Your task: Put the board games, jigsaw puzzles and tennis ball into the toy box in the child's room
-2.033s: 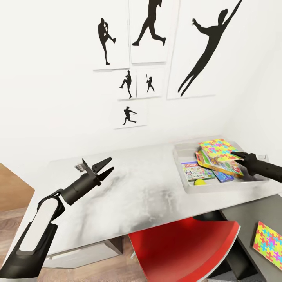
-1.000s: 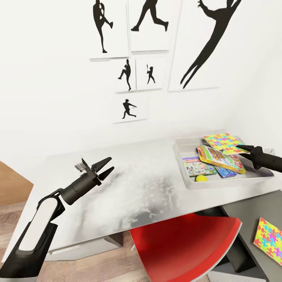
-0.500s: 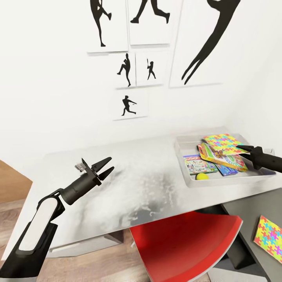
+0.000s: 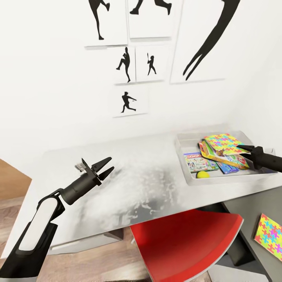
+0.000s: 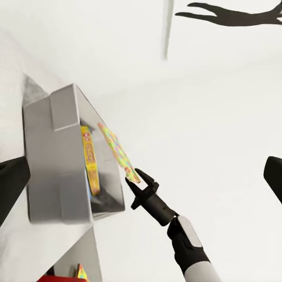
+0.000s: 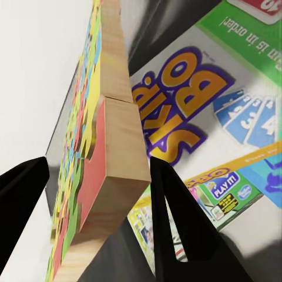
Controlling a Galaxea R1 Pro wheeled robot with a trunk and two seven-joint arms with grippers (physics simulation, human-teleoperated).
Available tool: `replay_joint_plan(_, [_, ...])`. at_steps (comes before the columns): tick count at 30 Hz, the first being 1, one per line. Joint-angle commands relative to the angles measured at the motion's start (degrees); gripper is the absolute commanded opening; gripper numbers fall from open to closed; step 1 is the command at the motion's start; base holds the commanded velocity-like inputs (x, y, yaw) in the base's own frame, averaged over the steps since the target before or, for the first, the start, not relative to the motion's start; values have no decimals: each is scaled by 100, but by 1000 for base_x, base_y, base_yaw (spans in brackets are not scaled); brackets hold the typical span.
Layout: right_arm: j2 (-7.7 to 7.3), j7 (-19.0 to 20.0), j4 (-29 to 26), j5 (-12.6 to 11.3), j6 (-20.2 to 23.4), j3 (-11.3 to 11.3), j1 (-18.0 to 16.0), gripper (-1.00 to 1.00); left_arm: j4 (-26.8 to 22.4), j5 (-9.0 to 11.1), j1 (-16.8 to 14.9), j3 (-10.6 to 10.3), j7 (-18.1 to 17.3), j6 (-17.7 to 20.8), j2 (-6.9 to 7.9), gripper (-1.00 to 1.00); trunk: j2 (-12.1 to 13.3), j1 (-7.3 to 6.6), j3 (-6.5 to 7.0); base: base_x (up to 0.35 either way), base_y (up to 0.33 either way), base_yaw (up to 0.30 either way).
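White wall with black silhouette pictures [image 4: 129,74] fills the upper frame above the table [image 4: 137,184]. At lower left the left gripper [image 4: 105,166] hovers, fingers spread, empty. At right the toy box [image 4: 188,176] holds board games [image 4: 199,162] and the tennis ball [image 4: 202,174]; above it the right gripper [image 4: 243,150] pinches a jigsaw puzzle [image 4: 221,143]. Another puzzle [image 4: 270,235] lies at lower right.

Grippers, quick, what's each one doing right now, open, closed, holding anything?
Left gripper: open, holding nothing, above the table.
Right gripper: its fingers sit on either side of a jigsaw puzzle over the toy box; whether it grips cannot be told.
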Motion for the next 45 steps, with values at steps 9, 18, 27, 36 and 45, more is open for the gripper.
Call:
replay_joint_plan(9, [-3,49,2,54,27,-31,-14,-100,1,14,-1,-5,-7,16,2,100,-10,3,-93,0,0,0])
replay_joint_plan(18, [-4,45,-12,51,27,-34,-1,-100,1,14,-3,-4,-7,16,9,100,-10,3,-161,0,0,0])
replay_joint_plan(27, [-6,45,-19,50,27,-50,-16,-100,1,14,-3,-3,-7,16,3,100,-10,3,-173,0,0,0])
replay_joint_plan(36, [-6,-85,92,54,27,-61,-46,-100,-4,14,-3,-3,-7,16,9,100,-10,3,-175,0,0,0])
replay_joint_plan(45, [-4,-270,484,51,27,-65,-234,-100,-8,14,1,-3,-7,16,10,100,-10,3,-175,0,0,0])
